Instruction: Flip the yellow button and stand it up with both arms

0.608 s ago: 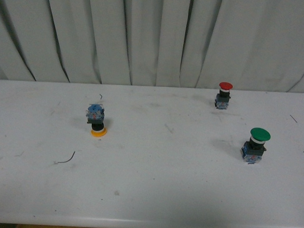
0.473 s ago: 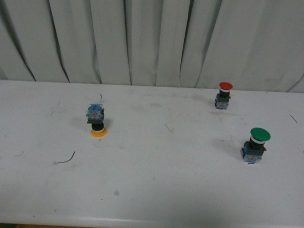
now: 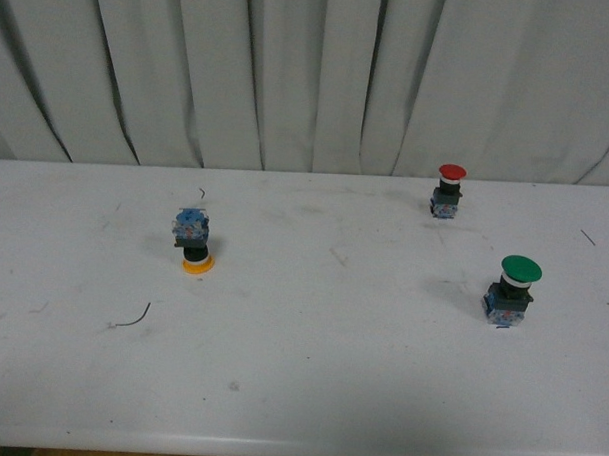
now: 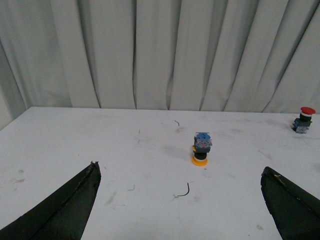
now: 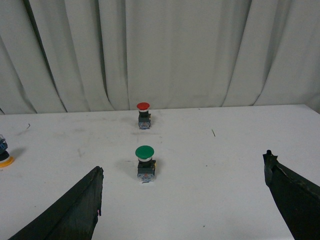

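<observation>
Front view first: the yellow button (image 3: 193, 242) sits on the white table (image 3: 309, 388) at about ten o'clock from the table's middle. It's upside down, with the yellow-orange cap flat on the surface and the blue boxy base pointing up. Nothing is touching it.

The red-capped switch (image 3: 448, 190) stands upright near the back edge at roughly one o'clock, close to the grey curtain (image 3: 310, 78). The green-capped switch (image 3: 511, 289) is upright too, at around three o'clock. The two are well apart from each other and from the yellow button. A small curl of dark wire (image 3: 131, 320) lies on the table at nine o'clock, nearer the robot than the yellow button.

On the left wrist camera, the left gripper (image 4: 179, 167) has its jaws spread wide and holds nothing. Its black wedge fingers (image 4: 65, 210) frame the scene, and the yellow button (image 4: 201, 148) shows between them, well ahead and out of contact. The wire scrap (image 4: 184, 191) lies nearer the gripper than the button does.

On the right wrist camera, the right gripper (image 5: 183, 162) is also fully spread and empty. The green-capped switch (image 5: 145, 163) and the red-capped switch (image 5: 143, 115) stand between its fingers (image 5: 70, 215), both clear of them. The yellow button (image 5: 4, 153) is just visible at the frame's edge.
</observation>
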